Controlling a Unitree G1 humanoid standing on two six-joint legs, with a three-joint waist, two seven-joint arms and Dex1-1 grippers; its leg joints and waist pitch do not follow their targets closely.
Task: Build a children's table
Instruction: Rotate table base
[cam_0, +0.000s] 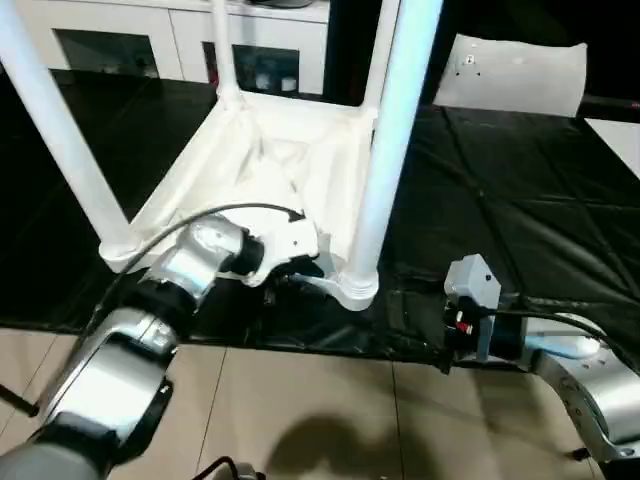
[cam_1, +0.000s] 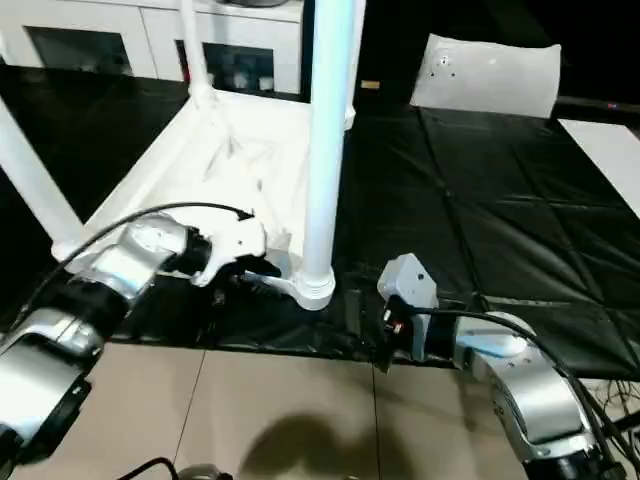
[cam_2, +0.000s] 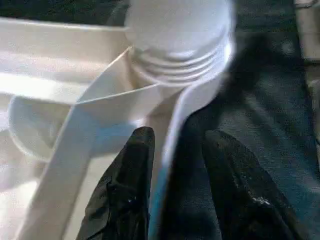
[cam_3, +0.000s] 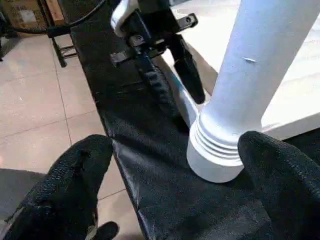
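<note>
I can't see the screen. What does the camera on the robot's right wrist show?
A white table leg stands upright in its ribbed corner socket on a black mat, between the right gripper's wide-open black fingers. Beyond it, the left gripper straddles the tabletop's edge.

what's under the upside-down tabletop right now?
The black mat shows under and around the tabletop, which rests on it with its ribbed underside up and legs standing in the corner sockets. What lies directly beneath the top is covered.
</note>
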